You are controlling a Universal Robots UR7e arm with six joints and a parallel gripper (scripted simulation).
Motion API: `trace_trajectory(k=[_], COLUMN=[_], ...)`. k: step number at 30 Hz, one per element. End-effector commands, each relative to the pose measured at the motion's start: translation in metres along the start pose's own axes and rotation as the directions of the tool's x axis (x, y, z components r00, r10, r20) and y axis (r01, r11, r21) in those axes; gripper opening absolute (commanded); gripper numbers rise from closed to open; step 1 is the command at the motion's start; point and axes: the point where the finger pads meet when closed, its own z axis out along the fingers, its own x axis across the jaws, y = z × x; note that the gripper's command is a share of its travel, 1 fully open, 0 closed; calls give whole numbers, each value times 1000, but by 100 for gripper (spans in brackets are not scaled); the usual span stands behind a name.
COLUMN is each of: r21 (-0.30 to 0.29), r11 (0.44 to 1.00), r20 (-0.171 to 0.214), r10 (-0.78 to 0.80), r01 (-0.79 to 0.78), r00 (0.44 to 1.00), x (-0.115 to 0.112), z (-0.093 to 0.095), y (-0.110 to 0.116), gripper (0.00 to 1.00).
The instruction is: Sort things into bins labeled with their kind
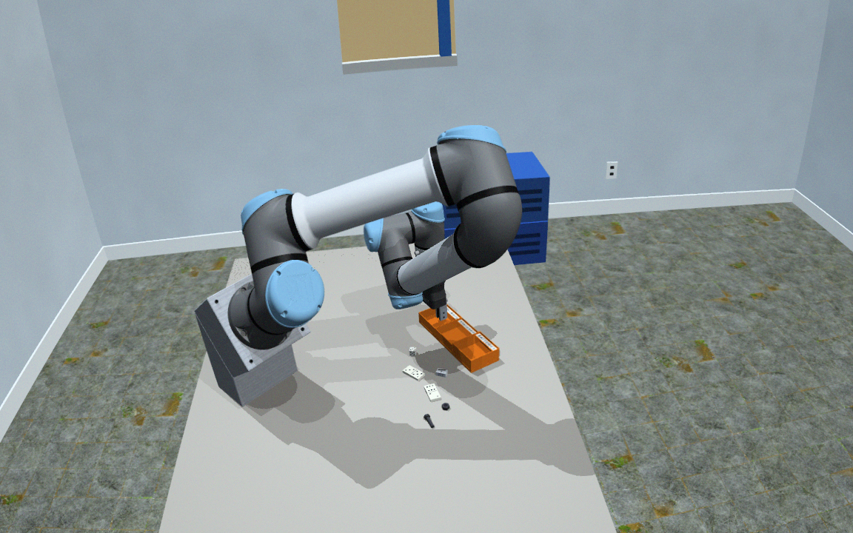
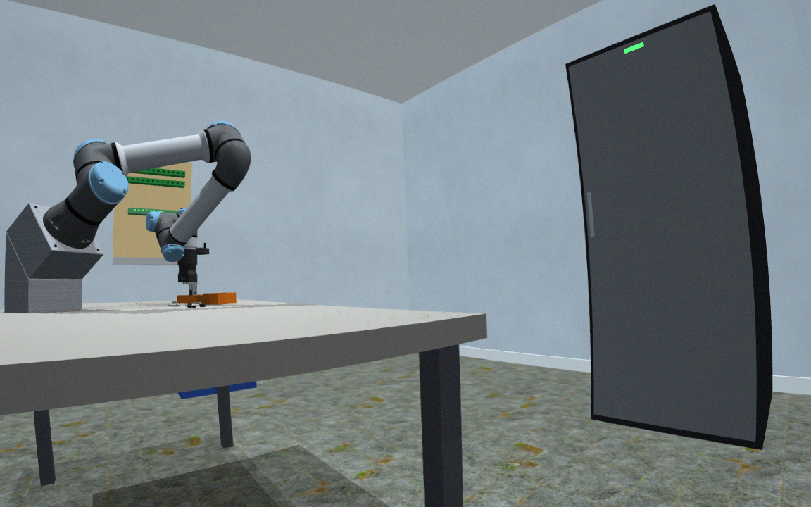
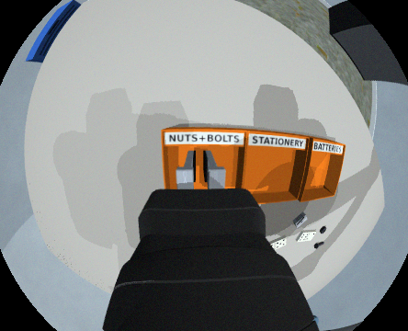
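NUTS+BOLTS bin [image 1: 424, 321] [image 2: 181, 299] [image 3: 165, 167] — pincer [image 1: 442, 317] [image 2: 192, 292] [image 3: 199, 160] pointing down into it, fingers slightly apart.

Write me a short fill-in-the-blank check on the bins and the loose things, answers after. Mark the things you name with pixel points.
The middle bin [image 3: 274, 172] is labelled ____.
The gripper's fingertips [image 1: 442, 314] are over the bin labelled ____.
Two white ____ with black pips lie flat on the table [image 1: 376, 503].
All three bins are coloured ____.

Answers: STATIONERY; NUTS+BOLTS; dominoes; orange.

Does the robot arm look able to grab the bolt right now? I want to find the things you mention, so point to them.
Probably, but it should lift first: its end effector [image 1: 441, 317] [image 2: 192, 292] [image 3: 199, 160] is down inside a bin [image 1: 426, 322] [image 2: 183, 299] [image 3: 165, 165]. Nothing seems to cover the bolt [image 1: 429, 420] [image 3: 319, 245].
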Motion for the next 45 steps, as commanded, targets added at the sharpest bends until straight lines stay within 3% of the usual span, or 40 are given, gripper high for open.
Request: trace_trajectory(k=[1, 12, 37, 42, 45], r21=[1, 1, 2, 2, 2], r11=[1000, 1000, 1000, 1000, 1000], r20=[1, 1, 1, 1, 1], r10=[0, 0, -2, -2, -2], r01=[0, 0, 2, 2, 2], r00=[1000, 1000, 1000, 1000, 1000], x=[0, 0, 0, 0, 0], z=[0, 0, -31, -51, -53], y=[-1, -1, 0, 0, 0], gripper=[31, 31, 31, 31, 31])
